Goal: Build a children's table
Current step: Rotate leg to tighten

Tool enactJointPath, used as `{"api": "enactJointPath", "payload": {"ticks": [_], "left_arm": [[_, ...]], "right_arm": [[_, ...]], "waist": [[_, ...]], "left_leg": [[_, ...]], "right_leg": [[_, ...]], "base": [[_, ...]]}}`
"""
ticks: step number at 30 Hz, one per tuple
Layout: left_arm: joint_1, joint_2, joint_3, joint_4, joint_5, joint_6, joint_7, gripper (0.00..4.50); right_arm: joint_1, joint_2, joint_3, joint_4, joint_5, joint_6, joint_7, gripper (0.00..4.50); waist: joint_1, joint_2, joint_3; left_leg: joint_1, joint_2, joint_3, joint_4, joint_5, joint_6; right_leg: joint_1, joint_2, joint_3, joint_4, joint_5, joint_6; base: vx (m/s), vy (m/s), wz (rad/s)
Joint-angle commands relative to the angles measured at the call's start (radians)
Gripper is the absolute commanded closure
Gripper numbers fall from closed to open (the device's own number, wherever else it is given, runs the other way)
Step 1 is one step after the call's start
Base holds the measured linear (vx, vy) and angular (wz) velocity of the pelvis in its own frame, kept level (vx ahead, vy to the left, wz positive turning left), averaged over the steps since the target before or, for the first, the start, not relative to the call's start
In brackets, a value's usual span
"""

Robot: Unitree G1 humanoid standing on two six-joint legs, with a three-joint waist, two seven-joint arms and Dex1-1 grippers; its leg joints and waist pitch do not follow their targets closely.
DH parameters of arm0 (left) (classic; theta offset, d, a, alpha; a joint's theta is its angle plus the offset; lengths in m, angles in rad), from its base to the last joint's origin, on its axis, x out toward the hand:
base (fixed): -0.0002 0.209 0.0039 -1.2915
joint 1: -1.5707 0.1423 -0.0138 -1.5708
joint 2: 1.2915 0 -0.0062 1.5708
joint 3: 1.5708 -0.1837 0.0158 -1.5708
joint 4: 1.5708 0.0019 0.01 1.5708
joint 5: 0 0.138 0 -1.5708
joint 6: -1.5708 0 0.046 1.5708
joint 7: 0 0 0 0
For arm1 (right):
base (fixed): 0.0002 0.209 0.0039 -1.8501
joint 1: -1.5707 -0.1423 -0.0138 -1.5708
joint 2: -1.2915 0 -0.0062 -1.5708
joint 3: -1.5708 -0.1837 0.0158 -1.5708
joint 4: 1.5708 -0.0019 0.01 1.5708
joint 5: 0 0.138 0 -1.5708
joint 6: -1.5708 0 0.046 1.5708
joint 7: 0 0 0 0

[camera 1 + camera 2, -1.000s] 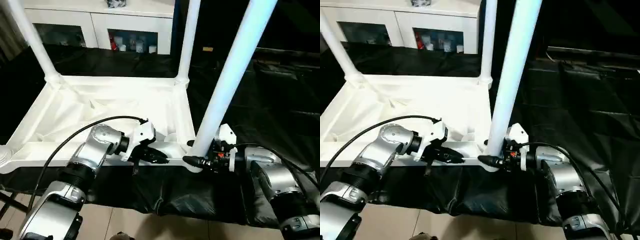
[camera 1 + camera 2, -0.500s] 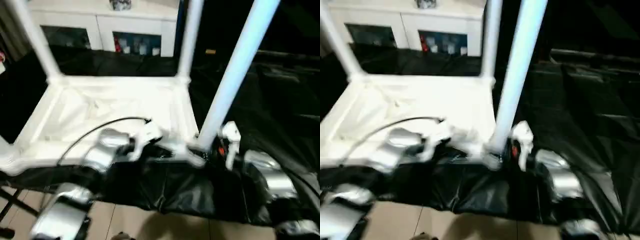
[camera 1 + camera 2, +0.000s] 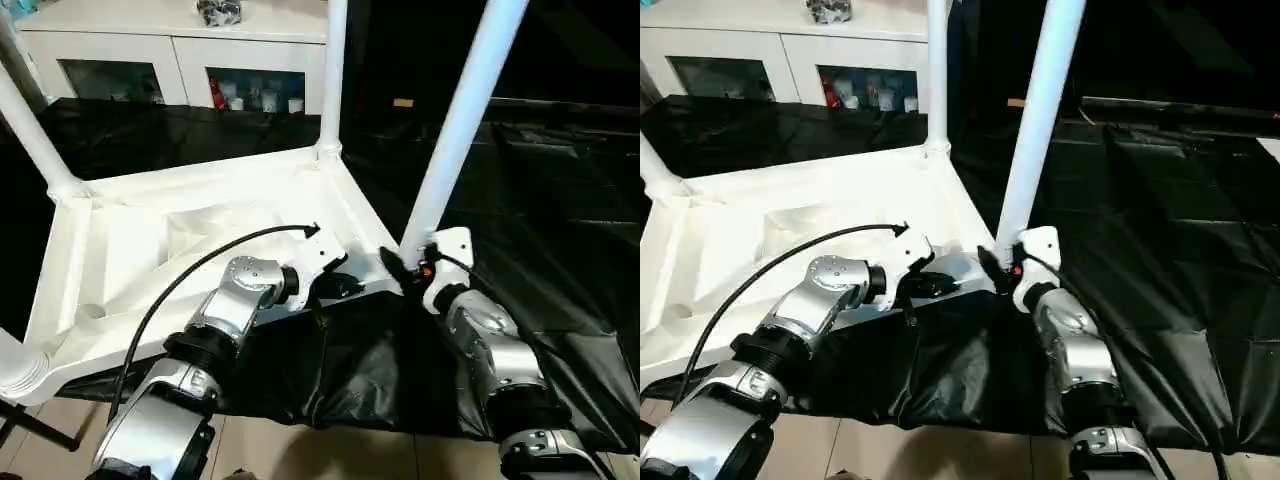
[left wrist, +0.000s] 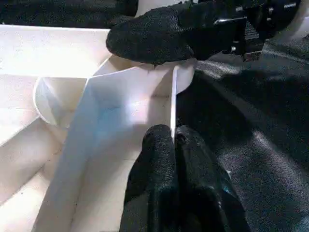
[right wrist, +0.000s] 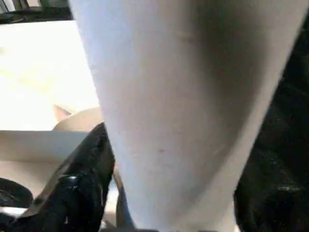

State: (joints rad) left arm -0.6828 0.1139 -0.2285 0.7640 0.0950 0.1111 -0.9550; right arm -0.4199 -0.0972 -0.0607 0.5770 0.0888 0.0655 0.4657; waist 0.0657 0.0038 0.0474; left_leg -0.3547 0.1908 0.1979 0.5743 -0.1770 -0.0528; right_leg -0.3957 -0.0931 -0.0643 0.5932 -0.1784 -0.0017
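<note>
The children's table lies upside down on black cloth, its white ribbed top (image 3: 200, 215) facing up. Four white legs stand in corner sockets: one at the near right (image 3: 455, 130), one at the far right (image 3: 333, 70), one at the far left, one at the near left (image 3: 35, 130). My left gripper (image 3: 345, 288) is shut on the thin near rim (image 4: 172, 96) of the top, close to the near right corner; the left wrist view shows the rim pinched at the gripper (image 4: 174, 137). My right gripper (image 3: 408, 265) sits at the base of the near right leg (image 5: 183, 96).
A white cabinet with glass doors (image 3: 180, 60) stands behind the work surface. Black cloth (image 3: 560, 230) covers the surface to the right and hangs over its near edge. Tiled floor (image 3: 260, 450) lies below. A black cable (image 3: 200, 260) arcs over my left forearm.
The view has shifted. The table top now sits turned on the cloth, its near right corner farther from me. My right forearm points forward instead of leftward. The left gripper stays on the rim.
</note>
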Motion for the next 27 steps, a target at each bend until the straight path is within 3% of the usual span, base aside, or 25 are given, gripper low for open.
{"api": "enactJointPath", "payload": {"ticks": [1, 4, 5, 6, 9, 10, 12, 13, 16, 17, 20, 26, 27], "left_arm": [[-0.042, -0.038, -0.038, -0.026, -0.03, -0.032, -0.046, 4.5], [-0.047, -0.017, -0.032, -0.024, -0.035, -0.038, -0.08, 4.5], [-0.048, -0.003, -0.03, -0.028, -0.042, -0.04, -0.111, 4.5], [-0.047, 0.012, -0.031, -0.033, -0.045, -0.041, -0.139, 4.5], [-0.039, 0.035, -0.037, -0.049, -0.048, -0.047, -0.184, 4.5], [-0.037, 0.044, -0.038, -0.057, -0.052, -0.037, -0.201, 4.5], [-0.024, 0.079, -0.045, -0.083, -0.068, -0.024, -0.278, 4.5], [-0.019, 0.102, -0.049, -0.091, -0.072, -0.018, -0.314, 4.5], [-0.015, 0.119, -0.052, -0.091, -0.067, -0.022, -0.334, 4.5], [-0.014, 0.125, -0.055, -0.091, -0.067, -0.023, -0.344, 4.5], [-0.005, 0.141, -0.063, -0.111, -0.076, -0.015, -0.383, 4.5], [0.002, 0.156, -0.07, -0.136, -0.085, 0.0, -0.401, 4.5], [0.003, 0.158, -0.071, -0.139, -0.086, 0.001, -0.405, 4.5]], "right_arm": [[0.013, 0.023, 0.142, -0.013, -0.016, 0.034, 0.121, 0.77], [0.019, -0.029, 0.136, -0.029, -0.009, 0.036, 0.172, 0.7], [0.026, -0.063, 0.137, -0.04, -0.006, 0.036, 0.216, 0.7], [0.032, -0.092, 0.138, -0.05, -0.003, 0.035, 0.258, 0.7], [0.044, -0.13, 0.142, -0.063, -0.009, 0.012, 0.309, 0.7], [0.048, -0.144, 0.144, -0.068, -0.01, 0.013, 0.329, 0.7], [0.069, -0.189, 0.161, -0.096, 0.019, 0.034, 0.44, 0.7], [0.08, -0.22, 0.174, -0.117, 0.047, 0.064, 0.524, 0.7], [0.085, -0.25, 0.186, -0.131, 0.07, 0.087, 0.599, 0.7], [0.086, -0.261, 0.19, -0.134, 0.077, 0.095, 0.627, 0.7], [0.083, -0.29, 0.212, -0.135, 0.074, 0.105, 0.696, 0.7], [0.062, -0.29, 0.223, -0.107, 0.071, 0.093, 0.711, 1.2], [0.056, -0.291, 0.229, -0.102, 0.068, 0.1, 0.716, 1.2]], "waist": [[-0.003, -0.002, -0.054], [-0.004, -0.001, -0.055], [-0.004, -0.001, -0.06], [-0.004, -0.001, -0.06], [0.001, -0.004, -0.066], [0.001, -0.009, -0.067], [0.006, -0.006, -0.063], [0.009, 0.003, -0.061], [0.014, 0.001, -0.06], [0.019, 0.002, -0.057], [0.025, -0.002, -0.056], [0.026, -0.006, -0.062], [0.026, -0.012, -0.062]], "left_leg": [[0.005, 0.036, -0.022, -0.076, -0.323, 0.01], [0.004, 0.036, -0.022, -0.075, -0.314, 0.019], [0.001, 0.037, -0.02, -0.069, -0.276, 0.03], [0.001, 0.037, -0.02, -0.069, -0.276, 0.03], [-0.003, 0.038, -0.016, -0.059, -0.191, 0.073], [-0.004, 0.038, -0.015, -0.058, -0.176, 0.08], [-0.005, 0.04, -0.014, -0.058, -0.179, 0.097], [-0.006, 0.041, -0.014, -0.057, -0.187, 0.1], [-0.003, 0.046, -0.013, -0.06, -0.214, 0.091], [0.0, 0.046, -0.014, -0.063, -0.249, 0.072], [0.003, 0.048, -0.016, -0.067, -0.278, 0.045], [-0.001, 0.046, -0.016, -0.061, -0.218, 0.051], [-0.002, 0.044, -0.014, -0.059, -0.203, 0.06]], "right_leg": [[0.036, -0.054, 0.041, -0.086, -0.308, -0.191], [0.039, -0.055, 0.041, -0.087, -0.31, -0.191], [0.041, -0.054, 0.043, -0.08, -0.244, -0.207], [0.041, -0.054, 0.043, -0.08, -0.244, -0.207], [0.046, -0.053, 0.042, -0.061, -0.087, -0.258], [0.047, -0.053, 0.04, -0.058, -0.067, -0.265], [0.05, -0.053, 0.037, -0.059, -0.081, -0.276], [0.05, -0.051, 0.037, -0.059, -0.095, -0.276], [0.045, -0.051, 0.036, -0.062, -0.129, -0.277], [0.043, -0.053, 0.037, -0.068, -0.192, -0.267], [0.041, -0.056, 0.038, -0.072, -0.245, -0.25], [0.043, -0.057, 0.039, -0.061, -0.162, -0.265], [0.044, -0.055, 0.038, -0.06, -0.152, -0.267]], "base": [[0.0, 0.0, 0.0], [0.0, 0.0, 0.0], [0.0, 0.0, 0.0], [0.0, 0.0, 0.0], [0.0, 0.0, 0.0], [0.0, 0.0, 0.0], [0.0, 0.0, 0.0], [0.0, 0.0, 0.0], [0.0, 0.0, 0.0], [0.0, 0.0, 0.0], [0.0, 0.0, 0.0], [0.0, 0.0, 0.0], [0.0, 0.0, 0.0]]}}
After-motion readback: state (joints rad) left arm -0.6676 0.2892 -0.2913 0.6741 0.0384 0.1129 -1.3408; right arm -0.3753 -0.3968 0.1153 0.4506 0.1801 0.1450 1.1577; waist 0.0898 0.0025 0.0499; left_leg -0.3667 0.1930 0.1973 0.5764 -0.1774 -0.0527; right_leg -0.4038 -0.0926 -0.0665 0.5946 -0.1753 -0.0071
